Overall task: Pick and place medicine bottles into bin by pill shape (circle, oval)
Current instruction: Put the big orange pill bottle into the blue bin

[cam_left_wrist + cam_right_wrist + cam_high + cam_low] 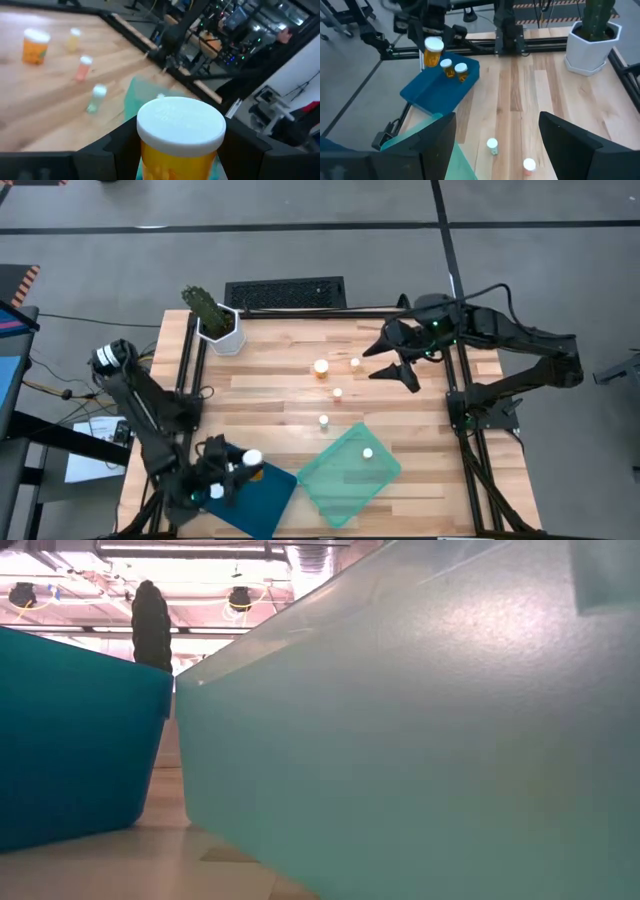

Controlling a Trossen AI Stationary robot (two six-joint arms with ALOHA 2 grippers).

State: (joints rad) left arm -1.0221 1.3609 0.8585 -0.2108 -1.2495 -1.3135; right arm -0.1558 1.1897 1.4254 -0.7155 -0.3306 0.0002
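From above, the left gripper [232,470] hangs over the near left corner of the counter [270,370], at the edge of the blue bin [262,498], clamped on a wide amber bottle [250,459] with a white cap. The left wrist view shows that grip up close: the held bottle stands upright between the two dark fingers [107,150], its cap filling the middle of the picture. The right wrist view, looking across from the far side, adds what the overhead picture hides: two more bottles [454,69] already lie inside the blue bin, just below the held one. The right gripper [398,360] waits with its fingers well apart above the far right part of the counter. Four loose bottles [321,368] stand scattered on the bare wood between the two arms, and one more bottle [368,452] sits in the pale green bin [335,480] beside the blue one. A white pot with a green plant [218,325] stands at the far left corner. The low view sees only the walls of the two bins, close up, with the plant's top showing above the blue one.
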